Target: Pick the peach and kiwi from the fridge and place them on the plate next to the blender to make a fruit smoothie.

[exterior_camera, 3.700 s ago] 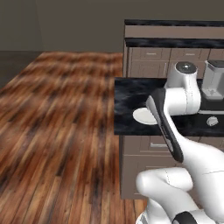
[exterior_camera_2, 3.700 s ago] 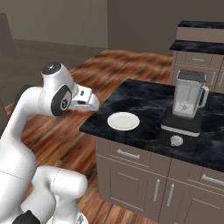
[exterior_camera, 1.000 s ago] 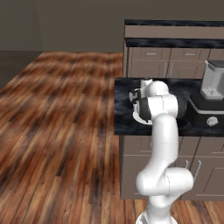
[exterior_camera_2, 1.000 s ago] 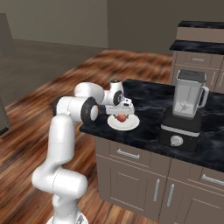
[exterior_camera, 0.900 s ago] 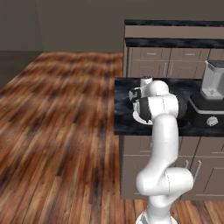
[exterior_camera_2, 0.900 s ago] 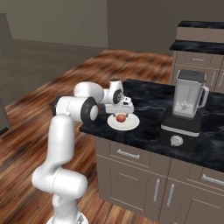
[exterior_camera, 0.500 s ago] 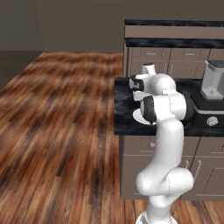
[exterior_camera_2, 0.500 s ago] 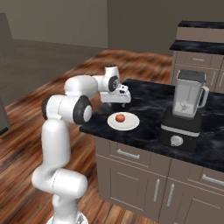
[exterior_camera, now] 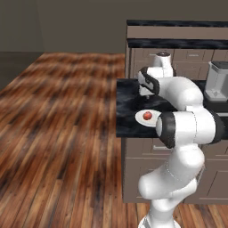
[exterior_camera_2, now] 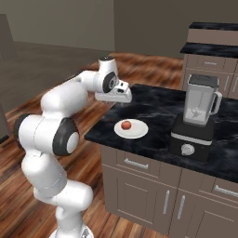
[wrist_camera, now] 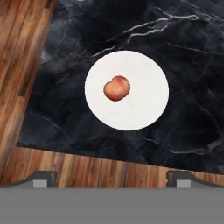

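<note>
A reddish-orange peach point(wrist_camera: 117, 88) lies on the small white plate point(wrist_camera: 146, 98), left of its centre. The plate point(exterior_camera_2: 138, 131) rests on the black marble counter, left of the blender point(exterior_camera_2: 197, 116). My gripper point(exterior_camera_2: 121, 98) hangs well above the plate and towards the counter's far left corner, open and holding nothing. In the hand view its fingertips point(wrist_camera: 43, 177) stand wide apart over the counter's edge, and the gripper point(wrist_camera: 111, 178) looks down on the peach. From the left base view I see the peach point(exterior_camera: 147, 116), the plate point(exterior_camera: 140, 119) and the gripper point(exterior_camera: 144, 89). The kiwi and the fridge are out of view.
The black counter point(exterior_camera_2: 158, 109) tops brown-fronted drawers and cabinets point(exterior_camera_2: 139, 186). A taller cabinet block point(exterior_camera_2: 209, 51) stands behind the blender. Wooden floor point(exterior_camera: 58, 124) stretches out to the left of the counter.
The jaws have spread wide and let go of the peach, which stays on the plate. The hand has risen from the plate and drawn back above the counter.
</note>
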Tool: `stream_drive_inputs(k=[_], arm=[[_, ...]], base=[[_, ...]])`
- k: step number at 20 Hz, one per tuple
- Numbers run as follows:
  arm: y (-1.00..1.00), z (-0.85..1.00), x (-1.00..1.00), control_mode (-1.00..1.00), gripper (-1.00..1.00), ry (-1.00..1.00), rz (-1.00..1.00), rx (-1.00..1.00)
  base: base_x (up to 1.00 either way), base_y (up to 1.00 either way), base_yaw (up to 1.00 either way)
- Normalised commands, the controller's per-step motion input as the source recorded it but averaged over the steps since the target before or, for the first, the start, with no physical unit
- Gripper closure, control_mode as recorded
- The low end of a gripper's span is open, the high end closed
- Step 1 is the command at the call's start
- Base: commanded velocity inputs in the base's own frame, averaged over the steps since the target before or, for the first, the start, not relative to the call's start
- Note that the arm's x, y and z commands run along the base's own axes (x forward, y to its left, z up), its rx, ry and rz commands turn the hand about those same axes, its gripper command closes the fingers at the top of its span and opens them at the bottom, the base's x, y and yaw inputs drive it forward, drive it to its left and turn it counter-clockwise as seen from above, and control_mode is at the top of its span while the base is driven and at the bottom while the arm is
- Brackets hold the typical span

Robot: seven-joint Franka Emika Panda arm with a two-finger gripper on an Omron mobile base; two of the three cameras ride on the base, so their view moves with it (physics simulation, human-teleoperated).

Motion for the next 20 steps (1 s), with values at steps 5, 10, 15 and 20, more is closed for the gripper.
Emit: stream_drive_inputs(k=[5, 10, 15, 20], arm=[[0.22, 0.55, -1.0, -1.0, -1.0, -0.04, 0.0, 0.09], [0.13, 0.27, -1.0, -1.0, -1.0, -0.09, 0.0, 0.07], [0.16, 0.03, -1.0, -1.0, -1.0, -0.08, 0.0, 0.01], [0.1, -0.12, -0.6, 1.0, -1.0, -0.06, 0.0, -0.02]], base=[[0.0, 0.0, 0.0], [0.0, 0.0, 0.0], [0.0, 0.0, 0.0], [-0.4, 0.01, -0.02]])
